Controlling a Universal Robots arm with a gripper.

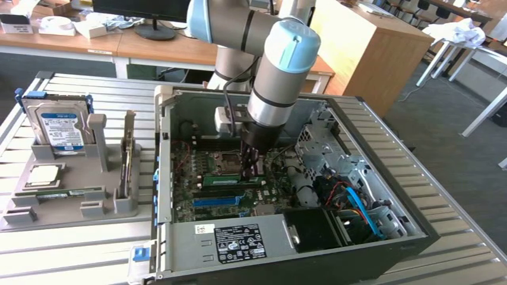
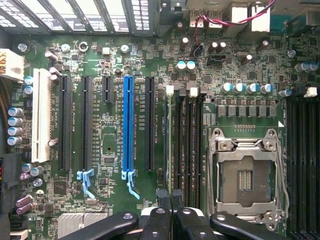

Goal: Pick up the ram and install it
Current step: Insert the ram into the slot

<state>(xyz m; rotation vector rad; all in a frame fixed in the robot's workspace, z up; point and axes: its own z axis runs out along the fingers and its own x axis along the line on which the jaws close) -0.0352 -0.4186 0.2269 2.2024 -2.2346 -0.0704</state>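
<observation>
The board is green with tiny silver dots. It has a bright blue slot and a white slot. The end effector is black. The arm is grey and light blue.

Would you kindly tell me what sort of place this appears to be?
Probably a robotics lab in an office-like room: a robot arm reaches into an open desktop computer case on a slatted metal table, with wooden desks behind.
</observation>
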